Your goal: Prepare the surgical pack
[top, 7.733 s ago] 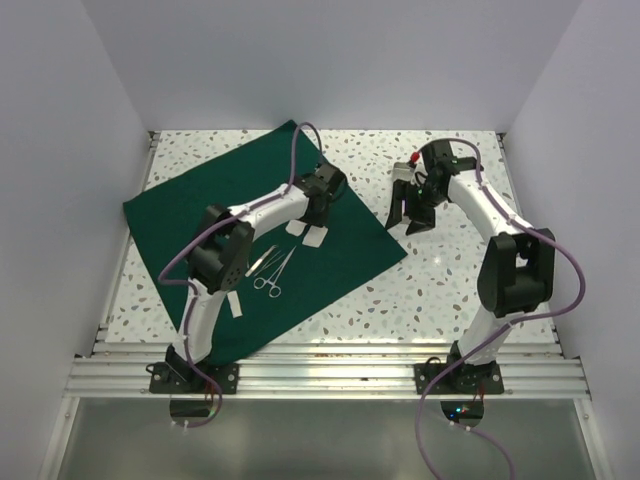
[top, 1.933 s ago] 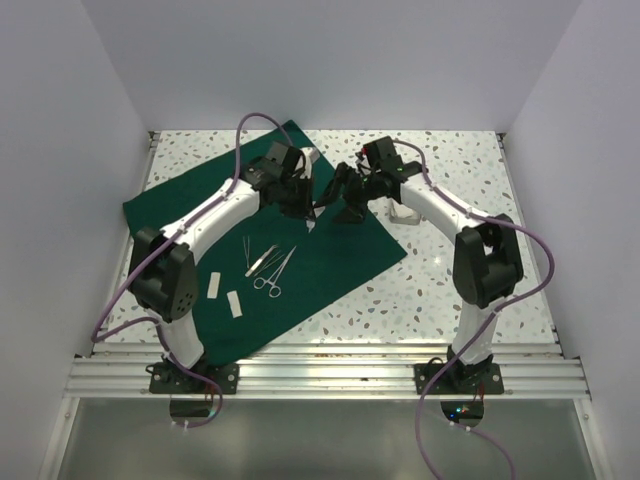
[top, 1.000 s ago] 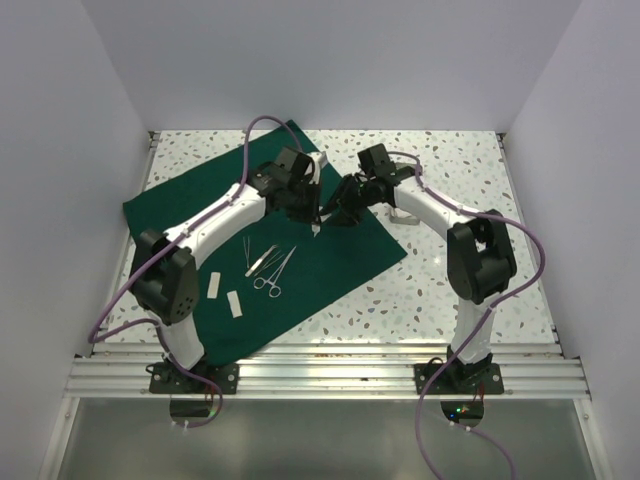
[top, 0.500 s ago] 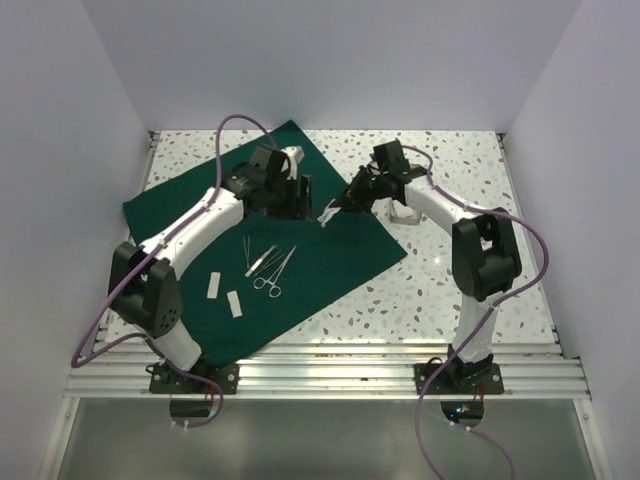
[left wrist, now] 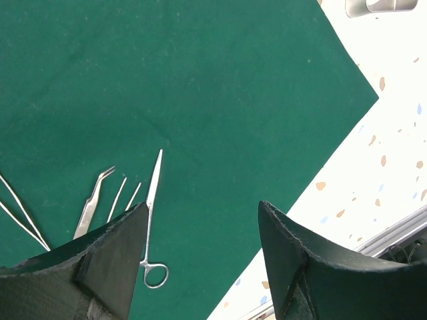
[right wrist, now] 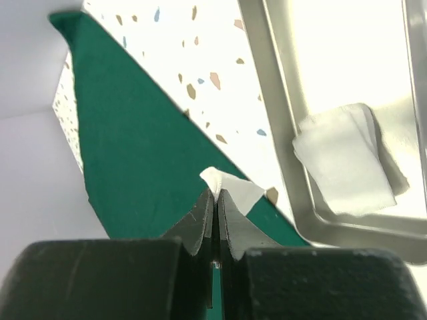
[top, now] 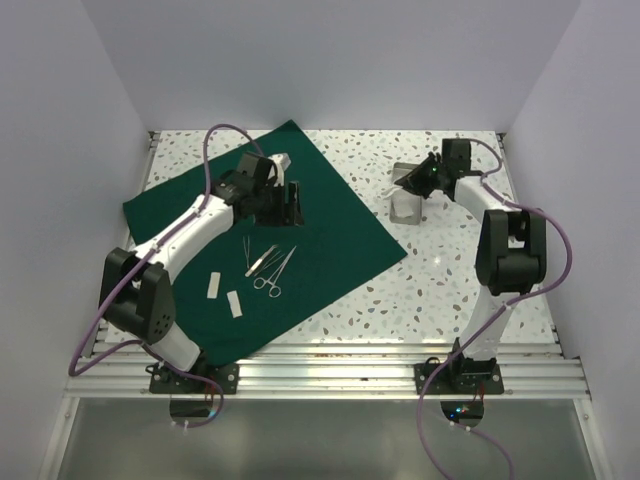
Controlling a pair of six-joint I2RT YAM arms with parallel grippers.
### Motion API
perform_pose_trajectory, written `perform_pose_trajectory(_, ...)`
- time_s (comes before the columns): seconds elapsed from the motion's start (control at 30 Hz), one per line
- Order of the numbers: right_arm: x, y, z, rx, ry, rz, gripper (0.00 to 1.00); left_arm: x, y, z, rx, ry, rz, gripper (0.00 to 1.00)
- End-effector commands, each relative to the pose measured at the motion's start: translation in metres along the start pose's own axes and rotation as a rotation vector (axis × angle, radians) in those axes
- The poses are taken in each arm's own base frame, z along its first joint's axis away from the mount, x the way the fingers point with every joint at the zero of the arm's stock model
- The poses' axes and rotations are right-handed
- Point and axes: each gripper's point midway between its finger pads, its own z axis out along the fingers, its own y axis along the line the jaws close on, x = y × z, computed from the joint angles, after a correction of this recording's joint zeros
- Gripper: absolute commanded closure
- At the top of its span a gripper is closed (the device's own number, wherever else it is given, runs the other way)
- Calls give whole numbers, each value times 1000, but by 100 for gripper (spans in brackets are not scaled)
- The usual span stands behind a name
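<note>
The speckled table (top: 450,270) and the surgical pack's green cloth (top: 330,230) show whole only from the top camera, the cloth spread flat under the left gripper (top: 295,205) and well to the left of the right gripper (top: 412,183). The metal tray (top: 405,200) sits off the cloth, right below the right gripper. The right wrist view looks into the tray (right wrist: 373,230): a folded white pad (right wrist: 343,170) lies inside, right of the fingertips. The left wrist view alone shows the steel instruments (left wrist: 152,220) sharply, lying on the cloth (left wrist: 200,80) to the left of and beneath its fingers. Two more small pads (top: 224,294) lie nearer the left arm's base.

The left gripper (left wrist: 203,207) stands wide apart, holding and touching nothing. The right gripper (right wrist: 217,200) is pinched together on a second white pad (right wrist: 233,187), just beside the tray's rim.

A second ago both grippers met over the cloth's right side; since then the left has let go and the right has carried the pad to the tray.
</note>
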Motion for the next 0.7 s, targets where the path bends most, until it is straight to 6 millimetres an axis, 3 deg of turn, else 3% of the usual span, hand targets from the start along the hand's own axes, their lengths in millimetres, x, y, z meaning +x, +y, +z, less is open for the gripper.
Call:
perform_pose_trajectory(0.0,-39,30,-5,-86,-163,-94,100,-10,-3,1,36,-31,11,30)
perform_pose_trajectory(0.23,-72,23,17,-61,-242,-92,100,-5,7,0,17,-5,6,30)
perform_pose_trajectory(0.4,-79,18,34,-76,-240,-90,100,-1,15,2,8,10,-3,30)
perform_pose_trajectory(0.47,-97,9,34,-73,-267,-76,100,1,17,3,6,20,-8,30)
perform_pose_trajectory(0.67,-113,-7,49,-61,-281,-65,100,6,22,5,-3,39,-16,30)
